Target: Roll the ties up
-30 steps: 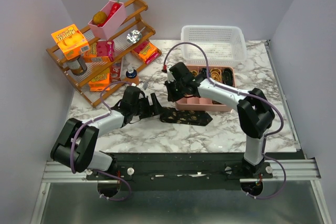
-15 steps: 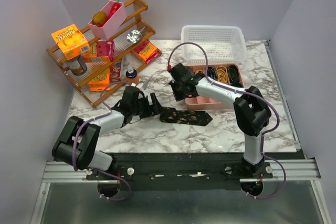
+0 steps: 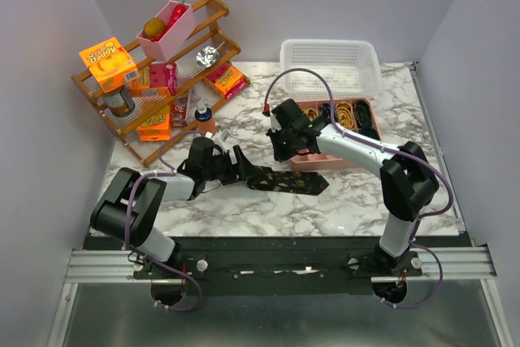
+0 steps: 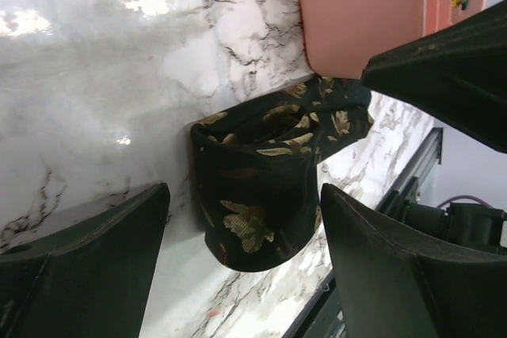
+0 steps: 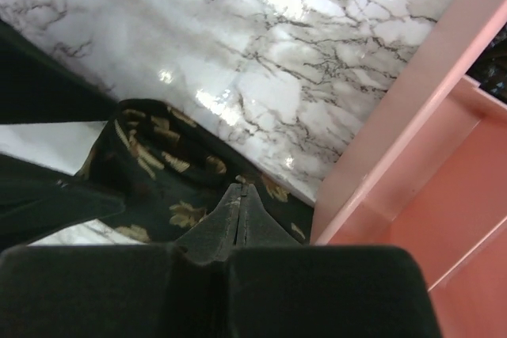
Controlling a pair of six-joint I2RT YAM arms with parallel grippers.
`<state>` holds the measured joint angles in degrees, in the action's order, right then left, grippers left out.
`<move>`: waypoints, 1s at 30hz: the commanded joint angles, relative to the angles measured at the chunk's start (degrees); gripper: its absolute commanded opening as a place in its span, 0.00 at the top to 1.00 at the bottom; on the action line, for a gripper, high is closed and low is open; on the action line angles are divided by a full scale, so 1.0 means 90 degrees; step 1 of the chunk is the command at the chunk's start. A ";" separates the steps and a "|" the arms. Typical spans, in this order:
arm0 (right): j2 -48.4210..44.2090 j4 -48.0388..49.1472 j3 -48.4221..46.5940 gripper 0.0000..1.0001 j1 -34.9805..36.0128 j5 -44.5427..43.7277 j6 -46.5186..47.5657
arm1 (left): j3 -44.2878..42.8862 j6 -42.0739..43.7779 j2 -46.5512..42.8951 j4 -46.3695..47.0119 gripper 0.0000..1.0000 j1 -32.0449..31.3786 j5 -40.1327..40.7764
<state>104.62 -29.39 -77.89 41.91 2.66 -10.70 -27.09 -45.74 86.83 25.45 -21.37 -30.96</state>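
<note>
On the marble table (image 3: pixel 244 209), the pink tray (image 3: pixel 325 162) just beyond the right gripper's (image 5: pixel 240 191) tightly closed, empty jaws already held several coiled cords (image 3: pixel 345 113). One tie (image 3: pixel 286 181) lay partly rolled, its end between the left gripper's (image 4: pixel 244 195) wide-open jaws, ungripped. Rolling the rest of it apparently remained.
</note>
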 commanded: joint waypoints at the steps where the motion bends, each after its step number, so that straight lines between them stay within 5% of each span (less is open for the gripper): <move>1: -0.0442 0.0189 0.0352 0.99 0.0050 0.0583 0.0193 | 0.0197 -0.0211 0.0293 0.0755 0.14 0.0040 -0.0427; 30: 0.0310 0.0462 0.0529 0.99 0.0353 0.0594 0.0037 | 0.0188 -0.0611 0.1563 0.2260 0.37 -0.0301 -0.0730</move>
<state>106.50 -26.22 -73.82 44.73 9.21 -9.61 -24.93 -51.48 98.30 46.57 -21.89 -36.47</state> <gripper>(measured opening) 0.009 0.660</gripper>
